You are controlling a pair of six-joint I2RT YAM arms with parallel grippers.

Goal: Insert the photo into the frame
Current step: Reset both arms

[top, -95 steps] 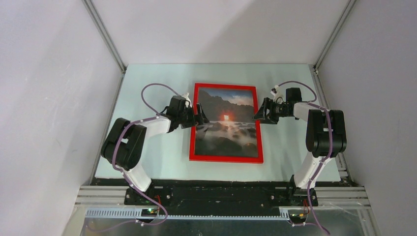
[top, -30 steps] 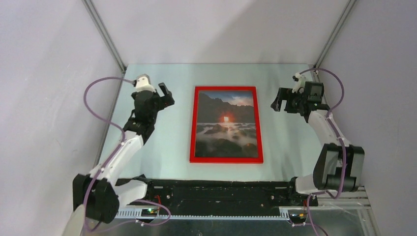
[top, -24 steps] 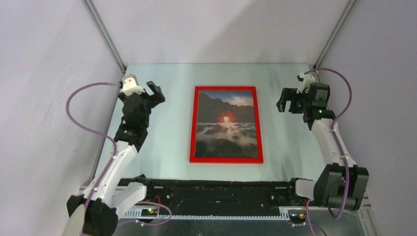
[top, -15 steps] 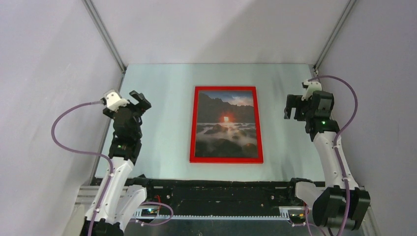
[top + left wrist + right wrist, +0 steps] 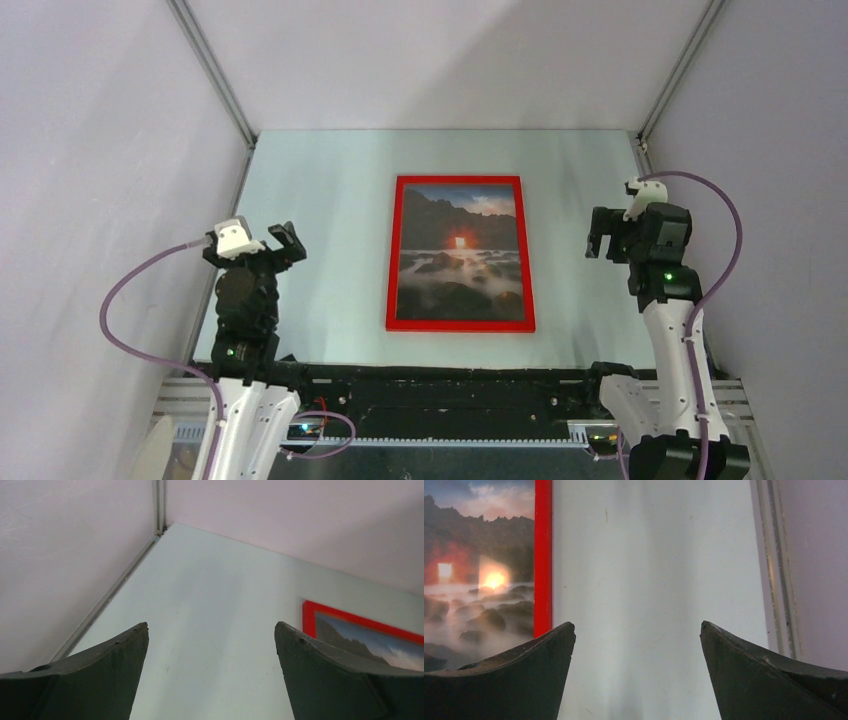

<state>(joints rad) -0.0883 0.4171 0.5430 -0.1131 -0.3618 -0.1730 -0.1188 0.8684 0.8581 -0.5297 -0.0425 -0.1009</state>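
The red frame (image 5: 391,250) lies flat in the middle of the table with the photo (image 5: 460,250) of dark rocks and a glowing sun inside its border. My left gripper (image 5: 252,243) hangs open well to the frame's left, holding nothing. In the left wrist view its gripper (image 5: 211,626) spans bare table, with the frame's corner (image 5: 350,620) and a bit of photo (image 5: 380,647) at the right. My right gripper (image 5: 625,232) is open to the frame's right. In the right wrist view, the frame's edge (image 5: 543,555) and photo (image 5: 479,555) lie left of the empty gripper (image 5: 637,624).
The pale green table (image 5: 330,200) is boxed in by white walls, with a metal rail along its left side (image 5: 115,590) and another along its right side (image 5: 774,580). The arms' black base bar (image 5: 450,385) runs along the near edge.
Both arms have drawn back from the frame's sides upward and outward, grippers open throughout. The frame with the photo has stayed in place.
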